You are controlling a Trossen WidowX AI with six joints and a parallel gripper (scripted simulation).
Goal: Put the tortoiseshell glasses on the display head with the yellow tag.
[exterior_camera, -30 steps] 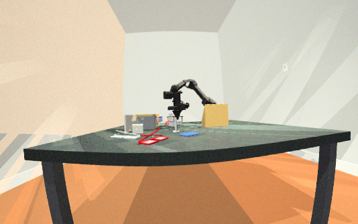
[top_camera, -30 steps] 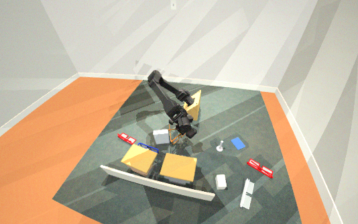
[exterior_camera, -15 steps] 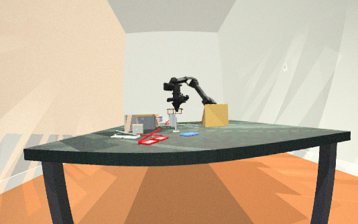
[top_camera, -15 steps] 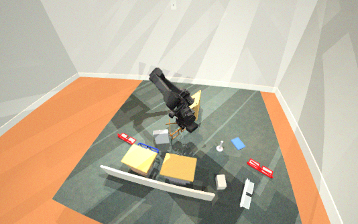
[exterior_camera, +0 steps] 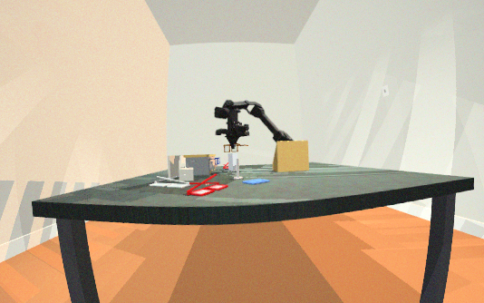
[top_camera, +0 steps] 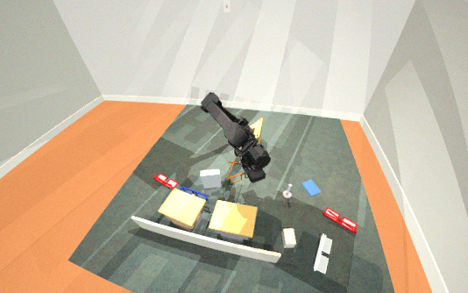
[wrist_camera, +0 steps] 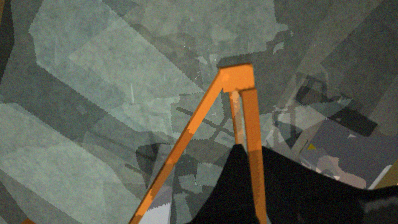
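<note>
The orange-brown tortoiseshell glasses (top_camera: 236, 181) (exterior_camera: 244, 145) (wrist_camera: 237, 77) hang in the air, their temples unfolded. My gripper (exterior_camera: 233, 149) (wrist_camera: 244, 151) is shut on them; the arm hides its fingertips in the top view. Two display heads with flat yellow tops stand side by side: the left head (top_camera: 182, 208) has blue glasses (top_camera: 194, 193) (exterior_camera: 217, 161) at its front. The right head (top_camera: 233, 217) is nearer the held glasses. The wrist view shows a grey head (wrist_camera: 345, 145) with a small yellow tag (wrist_camera: 311, 147), seemingly the right one. The glasses touch neither head.
A long white wall (top_camera: 202, 239) stands behind the heads. A white block (top_camera: 211, 179) (exterior_camera: 232, 161) is beside the held glasses. A thin post (top_camera: 287, 194), blue cloth (top_camera: 311, 187) (exterior_camera: 256, 181), small white box (top_camera: 288, 238), red glasses (top_camera: 340, 220) and yellow board (exterior_camera: 291, 156) stand or lie around.
</note>
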